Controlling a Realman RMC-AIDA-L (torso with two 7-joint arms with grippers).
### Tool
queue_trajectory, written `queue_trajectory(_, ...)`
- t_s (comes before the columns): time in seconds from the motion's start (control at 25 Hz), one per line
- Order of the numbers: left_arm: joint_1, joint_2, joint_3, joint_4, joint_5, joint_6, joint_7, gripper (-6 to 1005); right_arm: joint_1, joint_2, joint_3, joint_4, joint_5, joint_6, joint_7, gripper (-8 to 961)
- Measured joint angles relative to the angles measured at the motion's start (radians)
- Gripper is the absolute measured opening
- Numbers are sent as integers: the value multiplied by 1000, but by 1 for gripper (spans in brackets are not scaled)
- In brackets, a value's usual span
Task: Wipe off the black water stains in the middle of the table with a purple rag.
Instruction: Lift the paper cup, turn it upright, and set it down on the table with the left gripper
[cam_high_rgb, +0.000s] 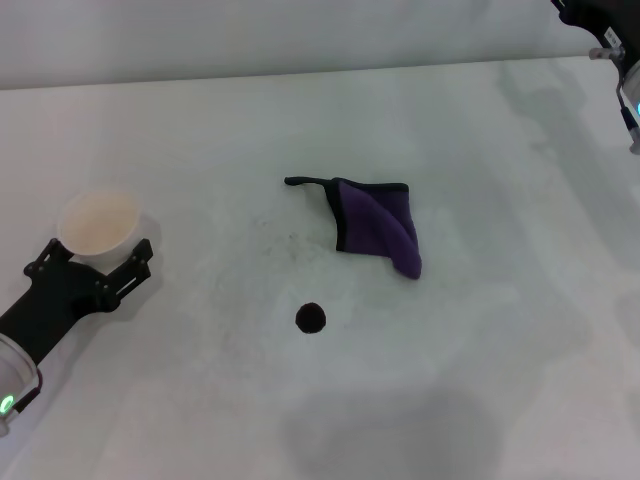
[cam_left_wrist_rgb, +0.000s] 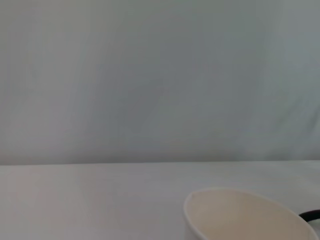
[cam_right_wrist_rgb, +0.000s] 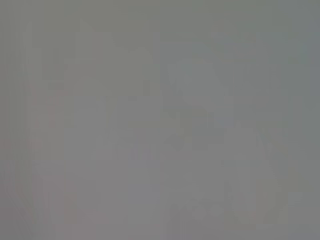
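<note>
While well apart from the left gripper (cam_high_rgb: 100, 262), purple rag (cam_high_rgb: 376, 228) lies.

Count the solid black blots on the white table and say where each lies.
1. The black blot lies mid-table, just in front of the purple rag and apart from it. No others are visible.

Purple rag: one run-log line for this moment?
purple rag: untouched | black water stains: unwiped | left gripper: open at paper cup | right gripper: far corner
</note>
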Motion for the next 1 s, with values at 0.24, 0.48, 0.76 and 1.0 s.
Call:
queue_trajectory(0.24, 4, 5, 1, 2, 1, 0, 84, 884, 1, 0, 0, 8, 0, 0, 0, 818)
queue_trajectory(0.48, 0, 11, 2, 12, 26, 0, 115, 884, 8, -1, 0, 11, 0, 0, -3, 818)
queue_trajectory(0.76, -7, 11, 2, 37, 43, -1, 119, 884, 9, -1, 0, 11, 0, 0, -4, 818)
queue_trajectory(1.0, 5, 11, 2, 39, 53, -29, 117, 884, 5, 2, 0, 10, 0, -2, -4, 818)
